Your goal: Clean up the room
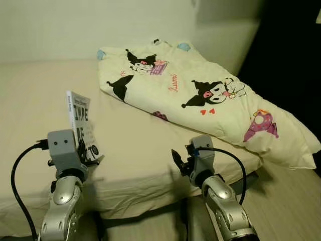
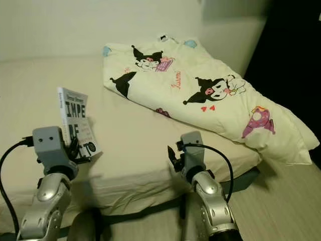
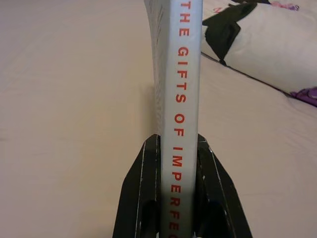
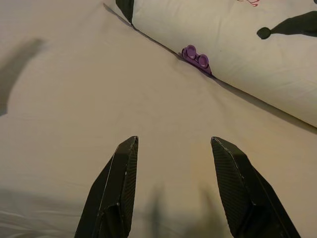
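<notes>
My left gripper (image 1: 86, 153) is shut on a white book (image 1: 80, 123) with black cover letters, held upright above the near left part of the bed. In the left wrist view the book's spine (image 3: 181, 99) with red lettering stands between the two black fingers (image 3: 143, 198). My right gripper (image 4: 171, 186) is open, hovering low over the bare sheet near the bed's front edge, with nothing between its fingers (image 4: 116, 191). A folded cream blanket (image 1: 200, 93) printed with cartoon figures lies across the far right of the bed.
The cream bed sheet (image 1: 35, 100) stretches wide to the left and behind the book. The bed's front edge (image 1: 150, 201) runs just before my arms. A pale floor (image 1: 286, 201) lies to the right, with a dark area (image 1: 296, 50) beyond it.
</notes>
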{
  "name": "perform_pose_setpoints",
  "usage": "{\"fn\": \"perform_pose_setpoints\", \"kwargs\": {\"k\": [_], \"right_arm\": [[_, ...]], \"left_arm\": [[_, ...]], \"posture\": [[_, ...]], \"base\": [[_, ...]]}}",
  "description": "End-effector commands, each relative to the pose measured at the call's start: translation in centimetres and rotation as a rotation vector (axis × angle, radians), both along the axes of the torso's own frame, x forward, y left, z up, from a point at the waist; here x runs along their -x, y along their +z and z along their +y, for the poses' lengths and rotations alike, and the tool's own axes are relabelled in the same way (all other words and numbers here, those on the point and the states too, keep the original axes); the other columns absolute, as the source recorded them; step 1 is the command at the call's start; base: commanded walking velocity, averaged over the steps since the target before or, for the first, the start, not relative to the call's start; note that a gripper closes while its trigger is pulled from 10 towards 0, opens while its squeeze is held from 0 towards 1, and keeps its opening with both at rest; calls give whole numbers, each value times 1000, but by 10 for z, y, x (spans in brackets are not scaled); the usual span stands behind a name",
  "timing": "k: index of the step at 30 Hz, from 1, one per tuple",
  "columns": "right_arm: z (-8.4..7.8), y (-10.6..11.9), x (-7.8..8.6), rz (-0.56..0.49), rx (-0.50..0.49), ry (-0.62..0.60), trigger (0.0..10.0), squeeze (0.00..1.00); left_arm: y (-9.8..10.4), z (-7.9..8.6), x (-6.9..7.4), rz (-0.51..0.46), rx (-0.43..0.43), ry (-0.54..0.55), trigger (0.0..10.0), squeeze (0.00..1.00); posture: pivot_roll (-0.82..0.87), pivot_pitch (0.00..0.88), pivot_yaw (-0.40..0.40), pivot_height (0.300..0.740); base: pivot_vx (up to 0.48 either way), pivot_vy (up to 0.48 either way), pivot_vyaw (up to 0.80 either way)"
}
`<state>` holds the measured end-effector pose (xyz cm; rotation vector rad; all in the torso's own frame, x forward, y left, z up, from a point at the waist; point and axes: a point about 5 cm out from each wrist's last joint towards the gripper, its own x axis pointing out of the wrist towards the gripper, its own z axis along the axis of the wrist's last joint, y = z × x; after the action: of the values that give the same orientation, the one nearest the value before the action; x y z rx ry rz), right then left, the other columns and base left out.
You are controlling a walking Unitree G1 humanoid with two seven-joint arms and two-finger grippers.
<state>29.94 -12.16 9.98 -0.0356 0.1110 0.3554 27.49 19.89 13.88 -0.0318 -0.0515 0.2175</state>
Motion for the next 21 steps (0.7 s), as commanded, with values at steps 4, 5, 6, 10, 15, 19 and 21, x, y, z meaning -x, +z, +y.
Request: {"fn": "perform_pose_setpoints", "kwargs": {"k": [4, 5, 6, 10, 15, 19, 21], "right_arm": [[3, -5, 3, 5, 0, 10, 10000, 0], [3, -5, 3, 5, 0, 12, 10000, 0], [3, -5, 3, 5, 0, 12, 10000, 0], [4, -5, 3, 3, 0, 18, 10000, 0], [6, -5, 2, 1, -5, 23, 10000, 0], [6, -5, 1, -1, -10, 25, 10000, 0], [7, -5, 1, -2, -11, 26, 10000, 0]], "left_arm": [[2, 1, 2, -25, -58, -7, 10000, 0], [1, 1, 2, -21, -63, -1, 10000, 0], [1, 1, 2, -21, -63, -1, 10000, 0], [0, 2, 3, -16, -70, 15, 10000, 0], [-1, 3, 3, -16, -75, 21, 10000, 0], [-1, 4, 3, -18, -77, 23, 10000, 0], [0, 5, 3, -19, -77, 24, 10000, 0]], "posture": [[-65, 95, -15, 579], [-65, 95, -15, 584], [-65, 95, -15, 584], [-60, 94, -20, 599], [-53, 91, -20, 619], [-53, 90, -20, 629], [-53, 90, -20, 634]], "base": [[0, 0, 0], [0, 0, 0], [0, 0, 0], [0, 0, 0], [0, 0, 0], [0, 0, 0], [0, 0, 0]]}}
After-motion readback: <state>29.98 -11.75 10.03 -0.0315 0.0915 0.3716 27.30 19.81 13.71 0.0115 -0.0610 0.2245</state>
